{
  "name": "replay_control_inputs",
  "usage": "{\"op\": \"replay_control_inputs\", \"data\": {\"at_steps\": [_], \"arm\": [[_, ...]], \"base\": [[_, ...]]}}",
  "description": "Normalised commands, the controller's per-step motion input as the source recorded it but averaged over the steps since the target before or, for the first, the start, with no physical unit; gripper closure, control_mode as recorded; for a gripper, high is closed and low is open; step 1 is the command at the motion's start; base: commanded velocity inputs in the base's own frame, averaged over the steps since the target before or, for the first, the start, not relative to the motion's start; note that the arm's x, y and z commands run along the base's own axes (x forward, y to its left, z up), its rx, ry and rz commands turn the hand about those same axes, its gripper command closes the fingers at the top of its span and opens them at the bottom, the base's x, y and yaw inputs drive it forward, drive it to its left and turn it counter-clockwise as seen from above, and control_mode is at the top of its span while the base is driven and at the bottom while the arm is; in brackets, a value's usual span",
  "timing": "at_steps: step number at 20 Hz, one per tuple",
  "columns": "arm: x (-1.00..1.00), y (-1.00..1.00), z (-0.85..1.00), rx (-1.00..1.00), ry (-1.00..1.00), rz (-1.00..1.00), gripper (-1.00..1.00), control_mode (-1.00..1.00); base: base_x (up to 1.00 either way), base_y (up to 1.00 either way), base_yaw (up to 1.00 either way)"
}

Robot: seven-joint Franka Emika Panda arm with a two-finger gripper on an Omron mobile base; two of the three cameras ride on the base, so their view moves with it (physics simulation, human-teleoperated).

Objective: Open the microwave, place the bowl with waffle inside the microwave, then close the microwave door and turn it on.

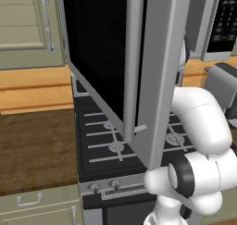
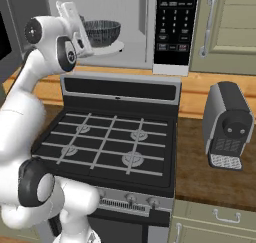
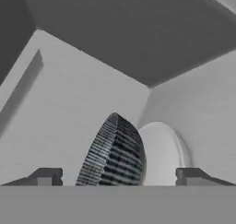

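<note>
The microwave (image 2: pixel 131 7) stands open above the stove, its keypad strip (image 2: pixel 173 22) at the right. The microwave door (image 1: pixel 99 48) is swung far out towards me, its slim handle (image 1: pixel 132 66) facing the base. Inside, the bowl (image 2: pixel 102 32) rests on the white turntable plate (image 2: pixel 114 48). My gripper (image 2: pixel 84 33) is just left of the bowl at the cavity mouth. In the hand view the gripper (image 3: pixel 118 176) is open, its fingertips (image 3: pixel 46 176) wide apart on either side of the bowl (image 3: pixel 114 154) without touching it. The waffle is hidden within the bowl.
A black gas stove (image 2: pixel 110 137) lies below the microwave. A small silver and black appliance (image 2: pixel 227 124) sits on the wooden counter (image 2: pixel 200 172) to the right. Beige cabinet doors (image 2: pixel 230 22) (image 1: pixel 28 25) flank the microwave. The open door crowds the space left of my arm.
</note>
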Motion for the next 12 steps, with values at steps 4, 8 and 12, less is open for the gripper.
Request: {"op": "replay_control_inputs", "data": {"at_steps": [4, 8, 12], "arm": [[-1.00, -0.61, 0.00, -0.01, -0.21, 0.00, -1.00, -1.00], [-1.00, -0.45, 0.06, -0.06, -0.08, 0.00, -1.00, -1.00], [-1.00, -0.48, 0.06, -0.12, 0.01, 0.00, -1.00, -1.00]], "base": [[0.00, 0.00, 0.00], [0.00, 0.00, 0.00], [0.00, 0.00, 0.00]]}}
